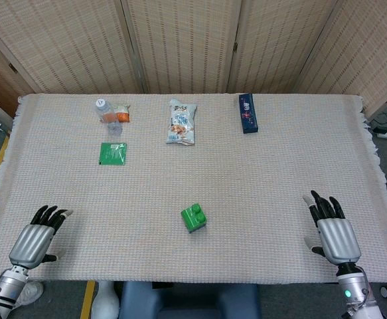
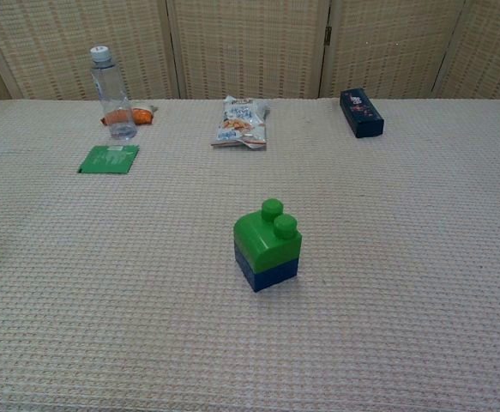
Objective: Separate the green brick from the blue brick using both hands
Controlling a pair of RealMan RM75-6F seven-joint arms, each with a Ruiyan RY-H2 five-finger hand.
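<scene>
A green brick (image 2: 268, 233) with two round studs sits stacked on a blue brick (image 2: 268, 271) near the middle front of the table; in the head view the green brick (image 1: 193, 218) hides the blue one. My left hand (image 1: 39, 236) hovers palm down above the front left, far from the bricks, holding nothing. At the front right hovers my right hand (image 1: 332, 232), also palm down with fingers stretched out and empty. Neither hand shows in the chest view.
Along the back stand a plastic bottle (image 2: 111, 82) with an orange item (image 2: 141, 113) beside it, a snack bag (image 2: 242, 121) and a dark blue box (image 2: 361, 113). A green packet (image 2: 110, 159) lies flat in front of the bottle. A woven cloth (image 1: 259, 179) covers the table.
</scene>
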